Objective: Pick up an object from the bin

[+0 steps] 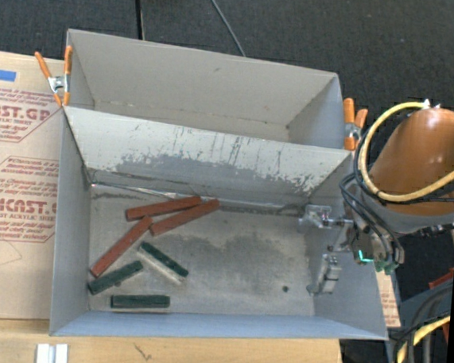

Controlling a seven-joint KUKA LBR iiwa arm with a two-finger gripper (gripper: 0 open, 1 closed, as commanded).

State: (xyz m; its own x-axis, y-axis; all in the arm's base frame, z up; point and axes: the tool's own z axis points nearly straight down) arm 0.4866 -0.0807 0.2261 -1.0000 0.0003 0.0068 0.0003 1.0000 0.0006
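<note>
The grey metal bin (211, 175) sits on a pale wooden counter (218, 355). Its sloped back wall is scuffed and streaked with dark grey, and its flat floor has only a faint grey stain.

All the loose pieces lie in the left half of the floor. Three long, flat, red-brown sticks are there: two (172, 209) (183, 217) lie close together, angled toward the back wall, and the third (119, 250) slants down toward the left wall. Below them are short, dark green bars with square edges. One (115, 278) lies near the left wall and one (140, 301) lies flat just beside the front wall. A third (164, 258) lies against a cream-coloured bar (160, 268) of the same shape.

The hand (326, 274), bare metal, hangs at the bin's right wall, over bare floor and well apart from every piece. Whether it is open or closed cannot be told. Behind it sit a rounded orange cover (421, 151) and looping yellow cables (375, 135). The middle and right of the floor lie open, apart from a small dark speck (285, 287).
</note>
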